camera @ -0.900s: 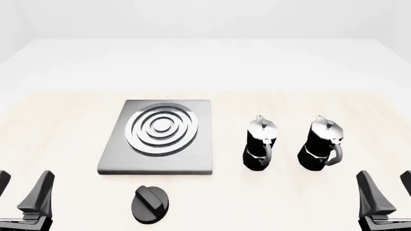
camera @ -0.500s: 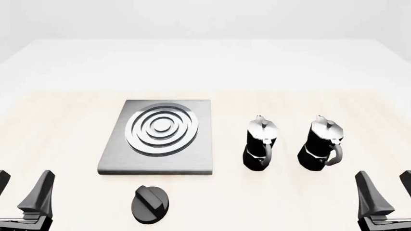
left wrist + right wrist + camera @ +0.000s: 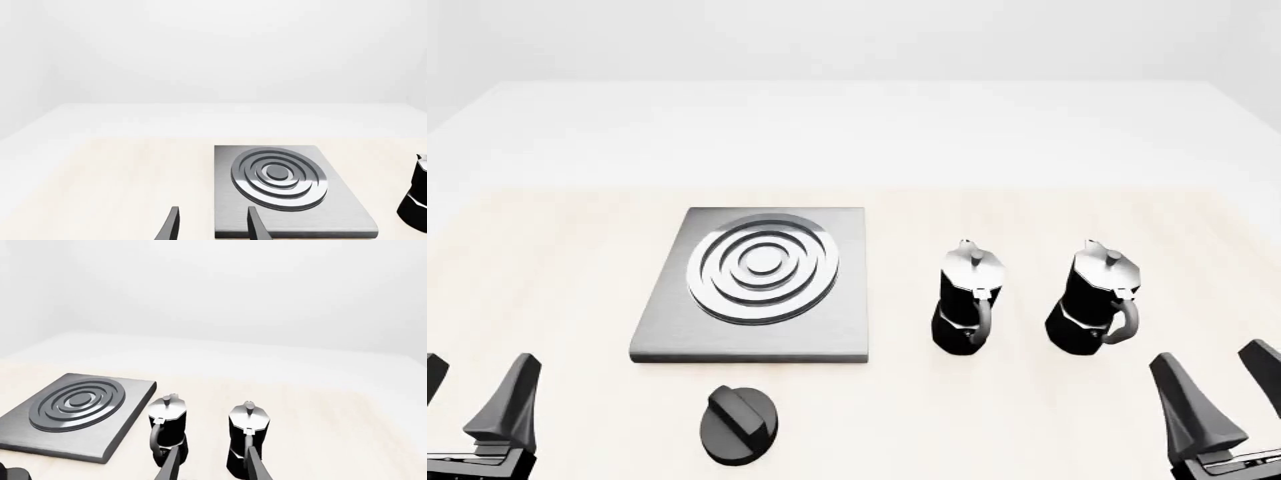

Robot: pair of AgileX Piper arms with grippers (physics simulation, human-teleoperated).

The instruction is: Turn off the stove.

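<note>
Both grippers — left gripper (image 3: 474,395) and right gripper (image 3: 1221,385) — stood with fingers parted, holding nothing. Stove (image 3: 757,285) lay flat; its knob (image 3: 739,425) sat just nearer than the plate, two moka pots (image 3: 970,298) to its right.

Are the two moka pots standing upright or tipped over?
Upright. The left moka pot and right moka pot rest on their bases, lid knobs on top.

I see a flat square plate of brushed grey metal (image 3: 759,290) with dark grey rings; beside it, two moka pots (image 3: 969,297) (image 3: 1094,298) with glossy black bodies and shiny metal tops. The round black knob (image 3: 739,425) looks matt. The pale table (image 3: 561,290) looks like smooth light wood.
</note>
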